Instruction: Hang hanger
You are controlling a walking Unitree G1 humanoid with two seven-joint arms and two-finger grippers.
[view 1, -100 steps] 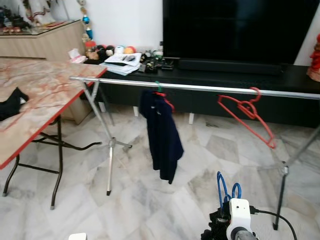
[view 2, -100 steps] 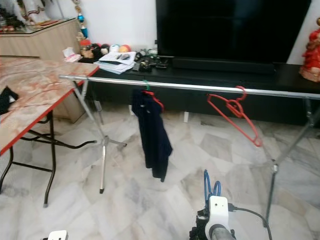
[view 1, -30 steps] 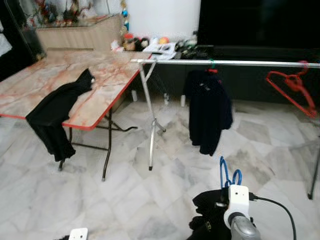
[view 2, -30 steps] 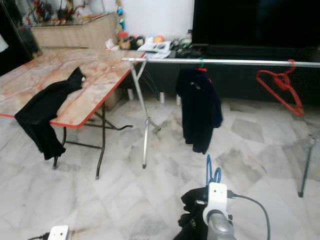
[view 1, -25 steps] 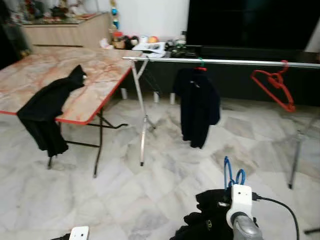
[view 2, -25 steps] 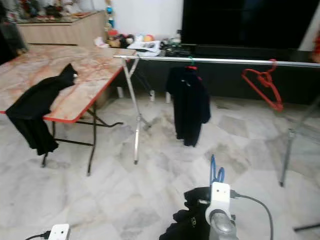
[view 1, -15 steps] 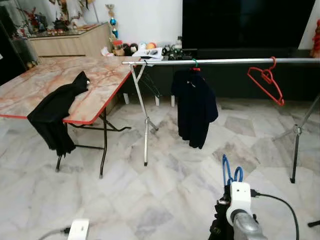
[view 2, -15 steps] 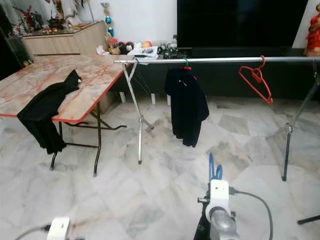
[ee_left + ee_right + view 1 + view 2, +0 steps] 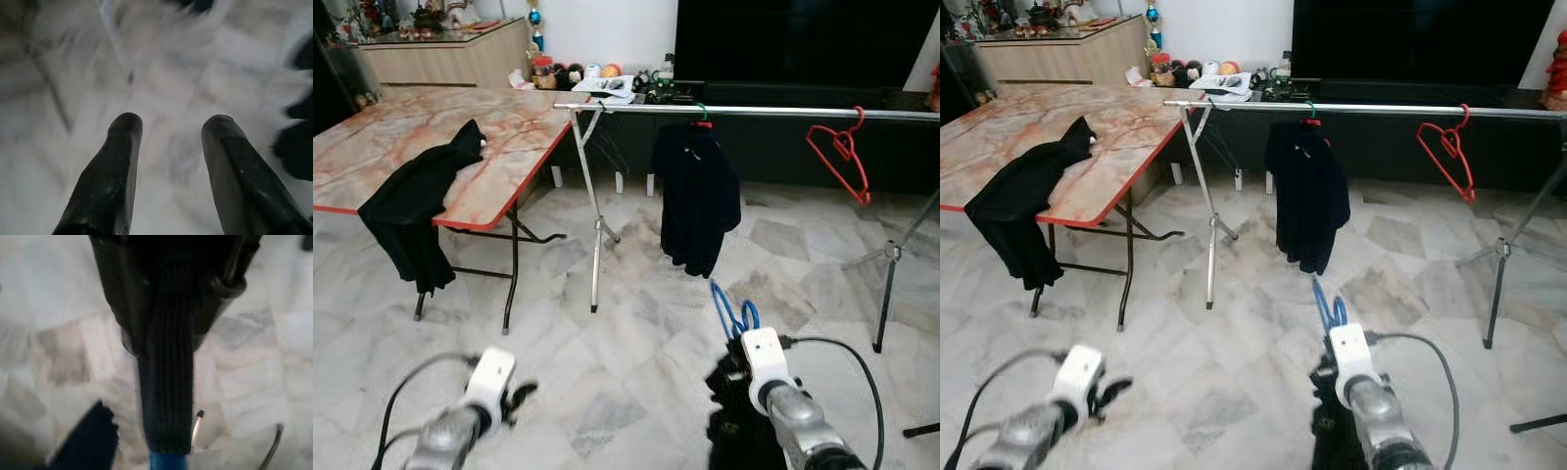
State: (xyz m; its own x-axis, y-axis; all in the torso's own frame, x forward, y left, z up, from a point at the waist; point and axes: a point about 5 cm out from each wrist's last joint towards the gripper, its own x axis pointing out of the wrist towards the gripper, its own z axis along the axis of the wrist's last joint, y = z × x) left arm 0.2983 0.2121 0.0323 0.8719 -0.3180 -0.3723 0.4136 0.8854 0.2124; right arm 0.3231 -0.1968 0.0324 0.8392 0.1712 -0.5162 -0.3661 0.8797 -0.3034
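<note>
Near right, low: right tool [image 9: 736, 318] pinching blue hanger [image 9: 732, 315] with dark garment [image 9: 732, 431] draped under it.
Left tool: [image 9: 168, 122] fingers spread, holding nothing, low over marble floor [image 9: 636, 323].
Far: rail [image 9: 754, 111], well apart; navy shirt [image 9: 697, 201] and red hanger [image 9: 842, 157] hung.
Next step tip: likely step closer, raise hook above bare rail between them, lower squarely.

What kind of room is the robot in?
Most likely a living room at home: a big black television stands on a low dark cabinet, a folding table has clothes on it, and a clothes rail stands on the marble floor.
</note>
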